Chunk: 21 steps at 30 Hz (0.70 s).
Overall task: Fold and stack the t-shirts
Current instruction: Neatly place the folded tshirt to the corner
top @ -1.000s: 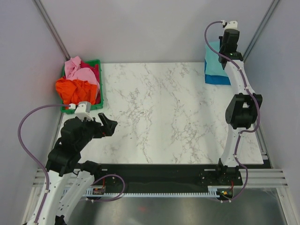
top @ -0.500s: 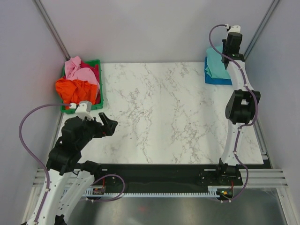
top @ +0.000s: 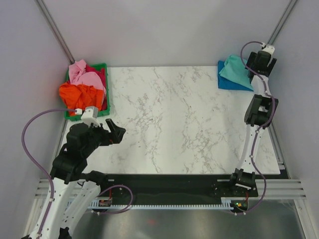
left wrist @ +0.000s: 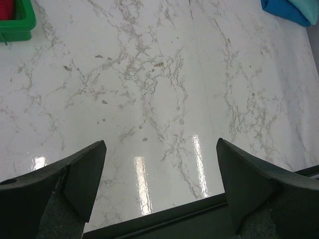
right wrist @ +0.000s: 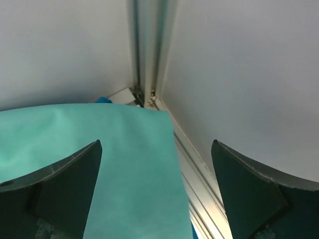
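**A:** What do the arms look like?

**B:** The left arm (top: 70, 164) and right arm (top: 259, 110) are white tubes joined by bulky black housings. Behind each wrist, a mauve cable (top: 23, 142) runs into a small white plug block (top: 88, 113).

**A:** And the grippers?

**B:** The left gripper (left wrist: 160, 149) and right gripper (right wrist: 155, 149) each carry two matte black wedge-shaped fingers (left wrist: 75, 174).

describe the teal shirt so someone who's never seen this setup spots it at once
Look at the marble table and go to its far right corner. Two shirts lie stacked there: the mint-teal t-shirt is the upper one, on the bright blue t-shirt. The other shirts are heaped in the green crate at the far left.
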### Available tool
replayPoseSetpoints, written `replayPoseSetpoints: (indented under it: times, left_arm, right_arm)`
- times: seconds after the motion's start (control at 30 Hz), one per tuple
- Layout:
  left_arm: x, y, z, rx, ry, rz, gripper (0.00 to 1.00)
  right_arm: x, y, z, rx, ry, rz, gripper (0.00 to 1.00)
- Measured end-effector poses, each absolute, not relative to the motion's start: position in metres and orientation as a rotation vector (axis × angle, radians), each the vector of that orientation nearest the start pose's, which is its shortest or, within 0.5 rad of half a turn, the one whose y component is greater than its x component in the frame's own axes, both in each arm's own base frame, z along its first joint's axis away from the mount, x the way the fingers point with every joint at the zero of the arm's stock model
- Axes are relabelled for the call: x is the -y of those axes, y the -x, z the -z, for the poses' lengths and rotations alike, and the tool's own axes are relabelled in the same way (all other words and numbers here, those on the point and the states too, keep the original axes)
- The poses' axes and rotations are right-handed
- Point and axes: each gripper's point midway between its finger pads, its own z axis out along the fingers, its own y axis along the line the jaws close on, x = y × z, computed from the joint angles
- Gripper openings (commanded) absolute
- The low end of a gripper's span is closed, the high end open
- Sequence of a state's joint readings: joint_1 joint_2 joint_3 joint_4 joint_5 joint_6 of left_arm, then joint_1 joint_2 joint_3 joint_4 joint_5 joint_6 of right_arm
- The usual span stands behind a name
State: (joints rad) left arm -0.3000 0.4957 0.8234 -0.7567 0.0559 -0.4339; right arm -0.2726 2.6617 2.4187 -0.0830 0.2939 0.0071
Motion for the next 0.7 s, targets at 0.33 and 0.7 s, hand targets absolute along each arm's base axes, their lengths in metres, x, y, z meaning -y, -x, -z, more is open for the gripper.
replayPoseSetpoints:
  times: [0.33,0.7]
  left_arm:
    - [0.086,-0.194,-0.238,-2.032,0.115,0.519,1.00]
    - [0.084,-0.191,-0.243,-1.998,0.117,0.524,1.00]
  right_arm:
    - [0.231,-0.665,-0.162,-1.752,-0.587,0.300,0.98]
    - [0.116,-0.658,-0.241,-1.733,-0.461,0.064,0.98]
